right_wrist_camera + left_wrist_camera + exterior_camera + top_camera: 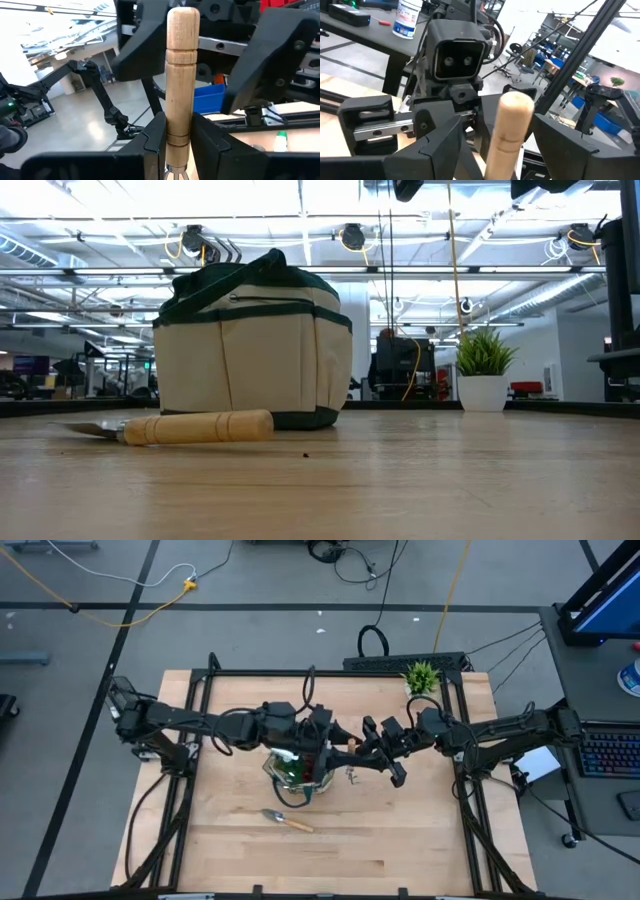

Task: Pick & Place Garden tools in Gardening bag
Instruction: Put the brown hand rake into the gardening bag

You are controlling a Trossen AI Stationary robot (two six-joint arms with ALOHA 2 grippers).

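Pale wooden table (pixel 400 840) holds the gardening bag (pixel 250 345) upright. Above it, the right gripper (pixel 177 142) pinches a wooden-handled tool (pixel 182 65), apparently offering it for handover. The left gripper (pixel 492 145) has its fingers spread around that handle, not yet closed.

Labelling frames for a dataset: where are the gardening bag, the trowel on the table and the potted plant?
gardening bag (pixel 250 360), low view, front fabric panel.
trowel (pixel 200 426), low view, wooden handle.
potted plant (pixel 483 392), low view, white pot.
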